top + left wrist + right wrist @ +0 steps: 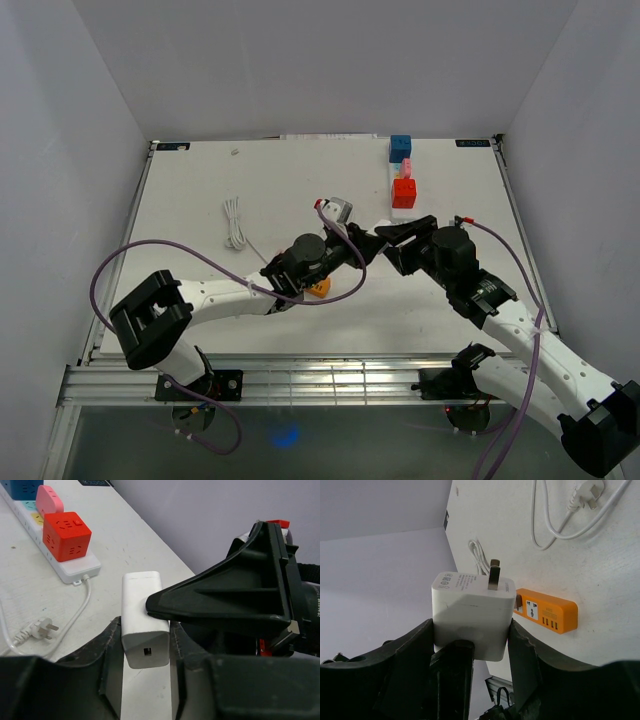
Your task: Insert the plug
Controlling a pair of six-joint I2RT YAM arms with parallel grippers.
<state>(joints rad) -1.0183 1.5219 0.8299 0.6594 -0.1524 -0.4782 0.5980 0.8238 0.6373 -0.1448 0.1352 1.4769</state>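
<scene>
A white plug adapter point(142, 615) is held in the air between both grippers, above the middle of the table. My left gripper point(146, 655) is shut on its two sides, the end with a small port facing the camera. My right gripper point(470, 650) is shut on the same adapter point(472, 612), whose metal prong point(494, 575) points up. One right finger point(220, 600) presses against the adapter in the left wrist view. In the top view the two grippers meet at the adapter point(379, 229). An orange socket strip point(547, 611) lies on the table, partly hidden under the left arm point(318, 288).
A white power strip point(75, 570) carries red point(404, 190), pink and blue cube adapters at the back right. Its cable ends in a loose plug point(37, 629). A coiled white cable point(234, 222) lies to the left. Purple arm cables loop over the table.
</scene>
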